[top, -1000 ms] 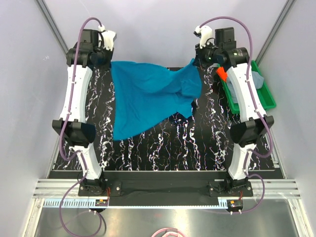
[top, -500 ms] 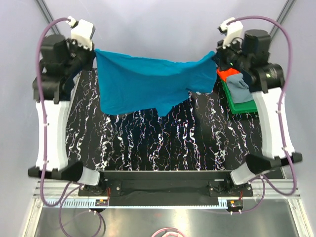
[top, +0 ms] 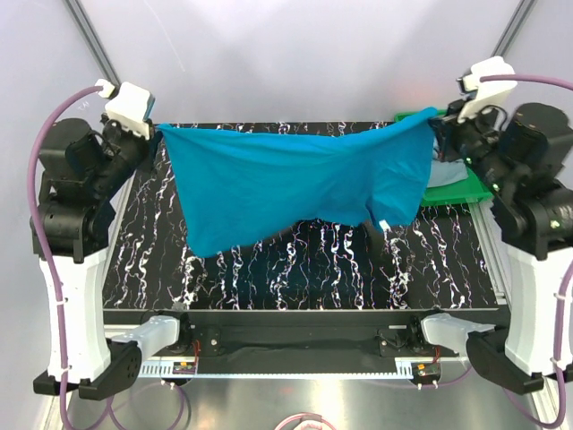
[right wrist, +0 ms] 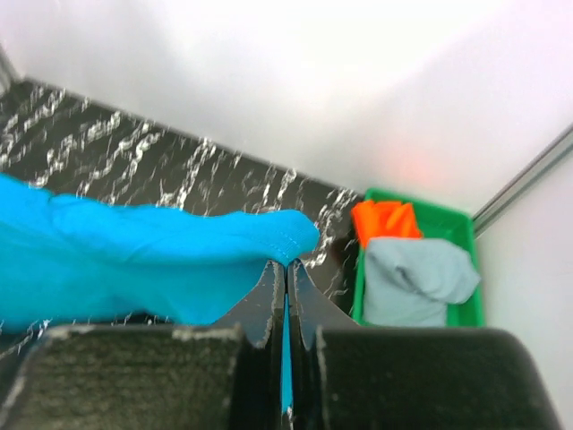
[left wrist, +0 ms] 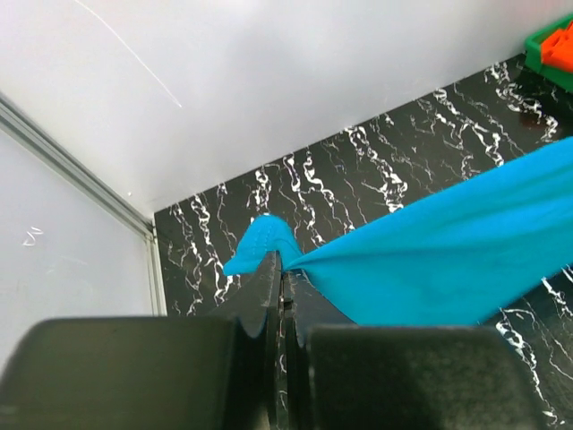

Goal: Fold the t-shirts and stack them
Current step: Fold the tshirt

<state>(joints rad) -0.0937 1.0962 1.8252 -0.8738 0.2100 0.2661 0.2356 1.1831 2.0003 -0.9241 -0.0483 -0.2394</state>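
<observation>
Teal-blue t-shirt (top: 295, 184) stretched wide in the air above the black marbled table (top: 295, 278), left gripper (left wrist: 280, 267) clamped on one corner — right gripper (right wrist: 286, 269) pinching the other

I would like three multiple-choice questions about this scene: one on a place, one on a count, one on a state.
1. Where do the orange shirt and the grey shirt lie?
A) in the tray
B) held in the air
C) spread out flat
2. How many shirts are in view?
A) one
B) two
C) three
3. How is the teal shirt?
A) folded flat
B) held up between the left gripper and the right gripper
C) crumpled in the tray

Key:
1 A, both lie inside the green walls.
2 C, there are teal, orange and grey shirts.
3 B, each shut gripper pinches one end.
</observation>
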